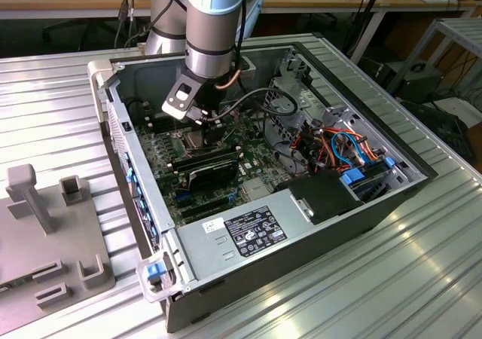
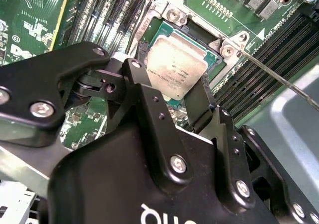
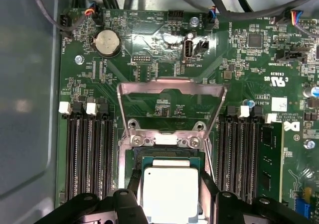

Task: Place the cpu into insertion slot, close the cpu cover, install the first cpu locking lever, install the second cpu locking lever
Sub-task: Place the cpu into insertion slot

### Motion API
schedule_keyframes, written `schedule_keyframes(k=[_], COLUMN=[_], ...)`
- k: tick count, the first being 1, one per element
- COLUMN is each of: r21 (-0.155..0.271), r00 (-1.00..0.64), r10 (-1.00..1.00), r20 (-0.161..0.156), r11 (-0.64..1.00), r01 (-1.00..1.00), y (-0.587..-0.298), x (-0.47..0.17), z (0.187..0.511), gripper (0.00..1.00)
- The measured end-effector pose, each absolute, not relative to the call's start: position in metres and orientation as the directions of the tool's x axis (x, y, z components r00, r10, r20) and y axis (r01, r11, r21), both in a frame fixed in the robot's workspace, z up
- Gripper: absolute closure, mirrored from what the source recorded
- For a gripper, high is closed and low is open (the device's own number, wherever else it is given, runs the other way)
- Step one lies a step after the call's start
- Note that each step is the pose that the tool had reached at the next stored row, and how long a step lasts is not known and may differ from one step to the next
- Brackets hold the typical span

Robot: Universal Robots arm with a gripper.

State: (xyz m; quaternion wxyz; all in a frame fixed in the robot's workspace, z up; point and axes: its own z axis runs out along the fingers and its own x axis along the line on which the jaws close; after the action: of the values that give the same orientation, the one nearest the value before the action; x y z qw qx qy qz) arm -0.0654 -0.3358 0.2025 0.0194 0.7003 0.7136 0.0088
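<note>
Reaching down into the open computer case (image 1: 301, 226) that sits on the ribbed metal counter (image 1: 422, 286), the arm (image 1: 215, 22) has its hand (image 1: 202, 119) directly over the insertion slot (image 1: 184, 138) on the green motherboard (image 1: 226, 166). In both wrist views the hand (image 3: 170, 184) is closed on the cpu (image 3: 169, 191), one black finger (image 2: 138, 77) against each of two opposite edges of the chip. The cpu (image 2: 177, 67) lies level, with its dull silver top facing up, within the silver rim of the insertion slot (image 3: 162, 140); whether it is fully seated in the slot or held just above it cannot be told. In the first wrist view the cpu cover (image 3: 169, 87) stands swung open from the hinge at the slot's far edge, and circuitry shows through its window. Long black memory slots (image 3: 89, 154) run along both sides of the insertion slot. A thin metal rod (image 2: 279, 77) stretches away from one corner of the slot in the second wrist view. A round coin battery (image 3: 107, 42) lies beyond the open cover, away from the slot.
</note>
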Motion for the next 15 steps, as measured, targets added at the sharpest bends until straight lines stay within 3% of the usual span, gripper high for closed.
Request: schedule_keyframes(k=[15], r21=[0.038], r00=[-0.018], r10=[1.0], r20=[-0.004], r11=[0.018], r01=[0.999], y=[-0.3347], x=[-0.0633], z=[0.1957], gripper=[0.45])
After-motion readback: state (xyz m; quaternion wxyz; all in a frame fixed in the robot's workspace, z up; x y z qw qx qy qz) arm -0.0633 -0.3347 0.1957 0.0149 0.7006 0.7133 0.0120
